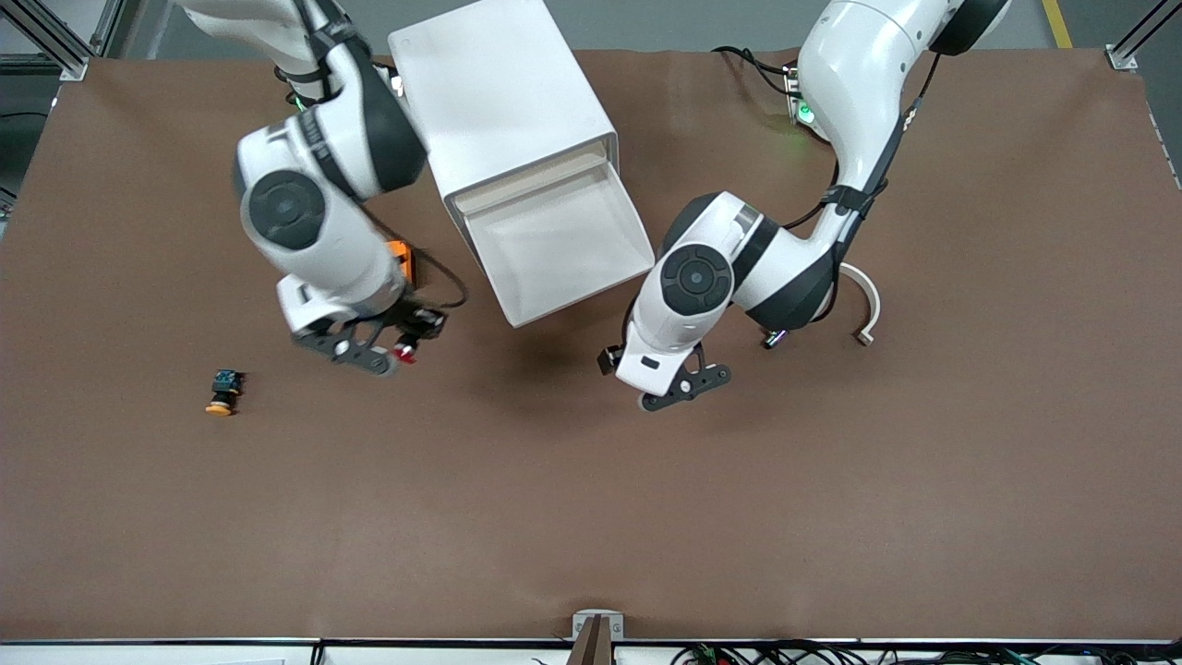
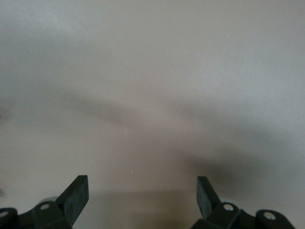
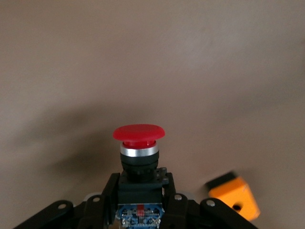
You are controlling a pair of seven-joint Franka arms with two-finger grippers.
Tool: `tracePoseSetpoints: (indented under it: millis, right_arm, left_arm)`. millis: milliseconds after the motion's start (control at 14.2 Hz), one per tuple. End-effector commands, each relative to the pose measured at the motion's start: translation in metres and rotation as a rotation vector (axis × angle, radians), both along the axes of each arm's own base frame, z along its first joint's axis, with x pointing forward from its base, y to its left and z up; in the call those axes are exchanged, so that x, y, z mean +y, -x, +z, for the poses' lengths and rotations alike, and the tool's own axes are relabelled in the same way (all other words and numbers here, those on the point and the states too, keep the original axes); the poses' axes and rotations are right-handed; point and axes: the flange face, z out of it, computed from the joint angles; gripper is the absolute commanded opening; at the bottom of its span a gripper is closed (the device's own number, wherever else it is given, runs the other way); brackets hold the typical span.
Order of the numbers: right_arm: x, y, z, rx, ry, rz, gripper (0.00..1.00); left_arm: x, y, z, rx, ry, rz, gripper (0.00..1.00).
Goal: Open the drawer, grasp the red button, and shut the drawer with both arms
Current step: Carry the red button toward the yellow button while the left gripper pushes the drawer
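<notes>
The right gripper (image 3: 141,200) hangs over the tabletop (image 1: 591,517), jaws clamped on the button (image 3: 138,148); the left gripper (image 2: 142,198), jaws spread wide and empty, hangs near the open drawer (image 1: 554,245).

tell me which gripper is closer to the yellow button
Right. The right gripper, shut on the red button, is over the table near the yellow button; the left gripper hangs open near the open drawer's front.

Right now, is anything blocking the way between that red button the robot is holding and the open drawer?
Nothing visible does. The right gripper holds the button above bare table, and the open drawer lies beside it.
</notes>
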Motion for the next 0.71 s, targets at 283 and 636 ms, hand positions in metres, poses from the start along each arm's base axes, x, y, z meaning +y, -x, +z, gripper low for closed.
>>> tracePoseSetpoints:
  millis: [283,636]
  right_arm:
    - [-0.149,-0.005,-0.107,-0.046,0.066,0.132,0.0]
    - [-0.236,-0.011,-0.158,-0.048,0.075,0.181,0.0]
  left_arm:
    - [-0.044,0.042,-0.024,0.02,-0.027,-0.078,1.0]
    - [-0.07,0.069,-0.025,0.022,-0.029,-0.129,1.0]
